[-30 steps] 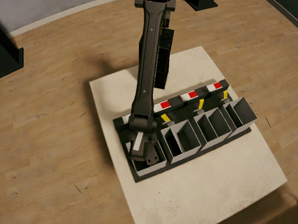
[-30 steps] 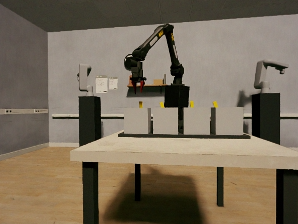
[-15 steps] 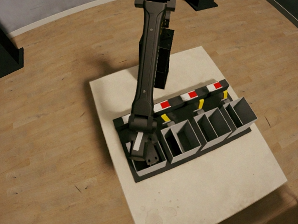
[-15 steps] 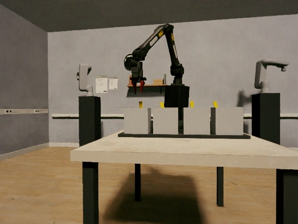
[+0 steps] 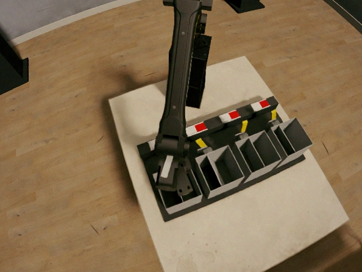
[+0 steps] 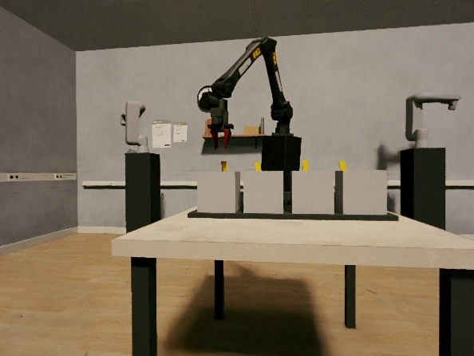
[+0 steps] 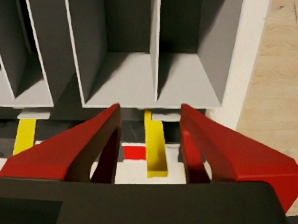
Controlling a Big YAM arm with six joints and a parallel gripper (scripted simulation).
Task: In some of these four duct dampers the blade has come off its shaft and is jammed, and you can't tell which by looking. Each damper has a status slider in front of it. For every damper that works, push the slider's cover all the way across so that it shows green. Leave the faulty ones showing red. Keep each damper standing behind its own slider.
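Apparently early | my four dampers (image 5: 180, 205) (image 6: 217, 192) (image 7: 192, 80), lower centre in the top view, stand behind their sliders (image 5: 210, 128) (image 7: 134, 152) | red on all four, no green; covers unpushed, blade tests probably left | my gripper (image 6: 220, 147) (image 7: 150, 112), upper centre in the exterior view, hangs partly spread, holding nothing, above the end yellow lever (image 6: 223, 166) (image 7: 157, 150)

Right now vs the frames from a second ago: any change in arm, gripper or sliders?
Only the arm and gripper visibly moved. The arm has drawn back slightly, with the gripper above the end damper. The four dampers and their yellow levers look the same, and the three sliders in clear view from the top remain red. Nothing was taken hold of or let go.
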